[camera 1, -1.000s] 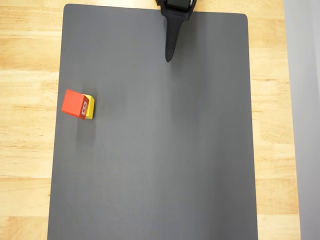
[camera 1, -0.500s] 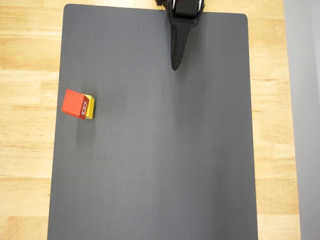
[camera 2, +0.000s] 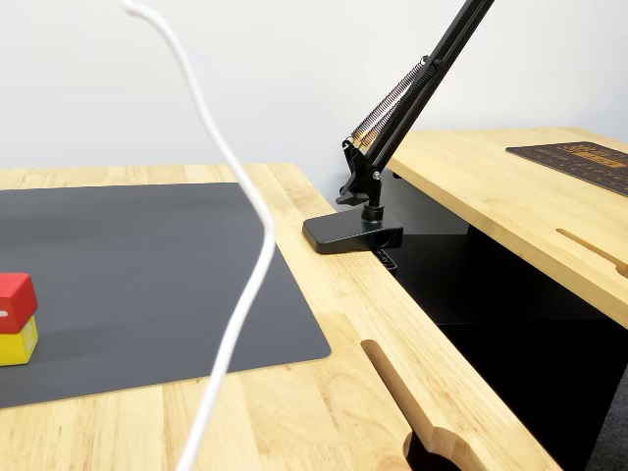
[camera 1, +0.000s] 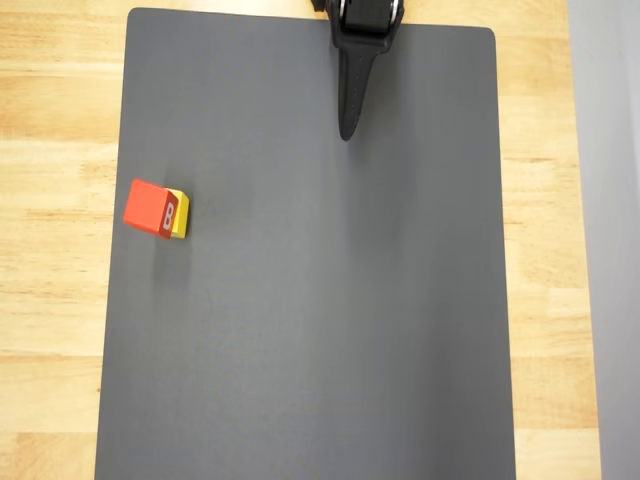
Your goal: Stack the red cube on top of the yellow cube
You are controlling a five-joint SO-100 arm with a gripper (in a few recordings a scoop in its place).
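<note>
The red cube [camera 1: 146, 205] rests on top of the yellow cube [camera 1: 181, 214] at the left edge of the dark grey mat [camera 1: 320, 320] in the overhead view. A pale "B" shows on the red cube's side face. In the fixed view the red cube [camera 2: 15, 297] sits squarely on the yellow cube [camera 2: 18, 341] at the picture's left edge. My black gripper [camera 1: 347, 132] hangs over the mat's top edge, far from the stack. Its fingers taper to one point, shut with nothing held.
The mat lies on a pale wooden table [camera 1: 60, 300]. In the fixed view a white cable [camera 2: 235, 324] hangs close to the lens. A black clamp base [camera 2: 353, 234] with a spring arm stands at the table's right edge, and a second desk [camera 2: 510, 196] lies beyond it.
The gripper's tip has shifted slightly right and further over the mat since a second ago, then held almost still. The stacked cubes have not moved.
</note>
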